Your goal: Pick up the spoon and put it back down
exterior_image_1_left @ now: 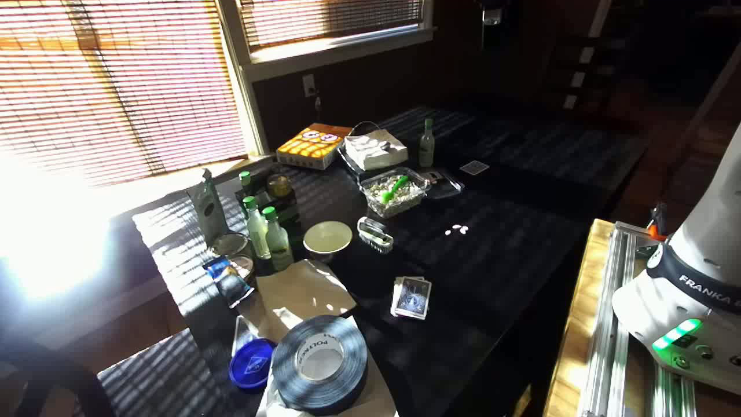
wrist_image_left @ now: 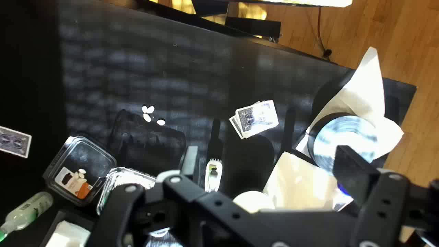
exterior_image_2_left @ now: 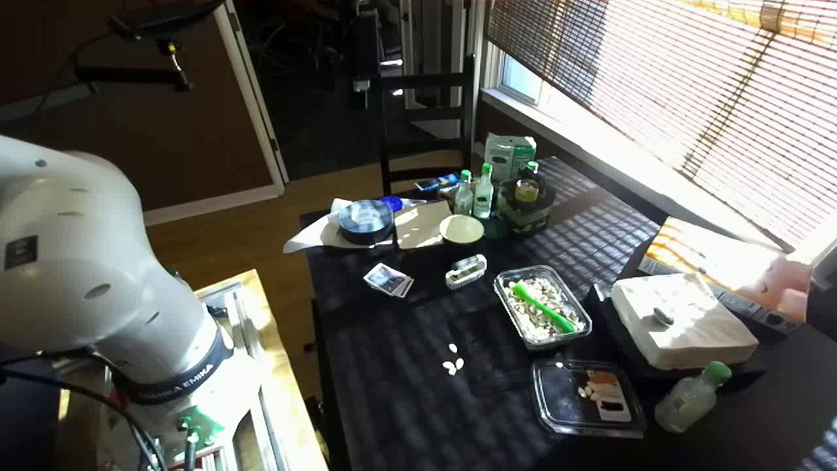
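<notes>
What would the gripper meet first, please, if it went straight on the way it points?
From the wrist view, the gripper would probably meet the card stack or the table beside it; depth is unclear.

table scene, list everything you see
spoon: 1, green, in tub
tub: 1, clear, tabletop
lid: 1, clear, beside tub
pieces: 4, white, tabletop
bottles: 4, green-capped, tabletop
bowl: 1, cream, near bottles
brush: 1, clear, near bowl
card stack: 1, blue, tabletop
single card: 1, bluish, tabletop
tape: 1, bluish, on paper
disc: 1, blue, beside tape
box: 1, orange, tabletop
package: 1, white, beside box
pouch: 1, greyish, near bottles
arm: 1, white, beside tabletop
gripper: 1, black, above tabletop
</notes>
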